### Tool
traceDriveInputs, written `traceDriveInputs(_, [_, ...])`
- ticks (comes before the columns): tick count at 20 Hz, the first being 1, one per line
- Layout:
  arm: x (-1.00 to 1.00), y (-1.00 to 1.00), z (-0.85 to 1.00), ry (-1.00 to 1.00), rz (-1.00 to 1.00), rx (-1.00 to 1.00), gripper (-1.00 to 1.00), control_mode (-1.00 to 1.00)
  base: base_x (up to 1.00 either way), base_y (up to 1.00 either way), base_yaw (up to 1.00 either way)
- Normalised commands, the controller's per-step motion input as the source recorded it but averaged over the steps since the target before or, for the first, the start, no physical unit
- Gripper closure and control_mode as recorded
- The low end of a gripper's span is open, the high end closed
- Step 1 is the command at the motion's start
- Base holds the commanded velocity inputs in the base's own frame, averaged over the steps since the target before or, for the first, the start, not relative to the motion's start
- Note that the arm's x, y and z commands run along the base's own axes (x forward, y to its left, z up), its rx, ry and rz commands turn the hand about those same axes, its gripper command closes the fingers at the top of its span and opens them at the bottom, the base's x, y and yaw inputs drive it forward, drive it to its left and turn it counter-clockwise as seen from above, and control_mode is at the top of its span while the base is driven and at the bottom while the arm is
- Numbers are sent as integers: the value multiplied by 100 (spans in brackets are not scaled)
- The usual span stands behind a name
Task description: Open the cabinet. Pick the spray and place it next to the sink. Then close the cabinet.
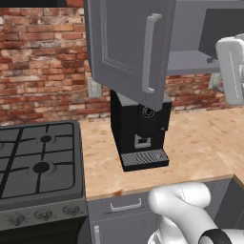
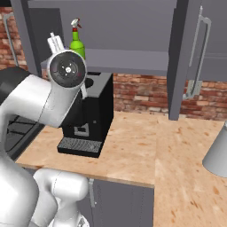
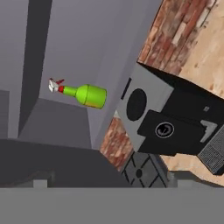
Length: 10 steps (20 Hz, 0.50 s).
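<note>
Nearest, the wooden counter (image 2: 146, 146) lies bare between the black coffee machine (image 2: 86, 122) and the wall, with the stove (image 1: 40, 162) off its left edge. Above, the cabinet (image 2: 128, 60) stands with both doors (image 1: 128, 47) swung out, the shelf front unobstructed. On that shelf the spray (image 2: 76, 41) stands upright, long axis vertical, nozzle on top. Raised to shelf height, the arm aims its hand at the bottle; its pincer is spread wide, grasping nothing.

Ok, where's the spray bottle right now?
In the right base view, the spray bottle stands upright on the open cabinet's shelf, at its left end, above the black coffee machine.
</note>
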Motion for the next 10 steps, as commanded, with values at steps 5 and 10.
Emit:
traceDriveInputs(5, [9, 0, 3, -18, 13, 10, -100, -100, 0, 0, 0])
traceDriveInputs(10, [0, 0, 1, -17, 16, 15, -100, -100, 0, 0, 0])
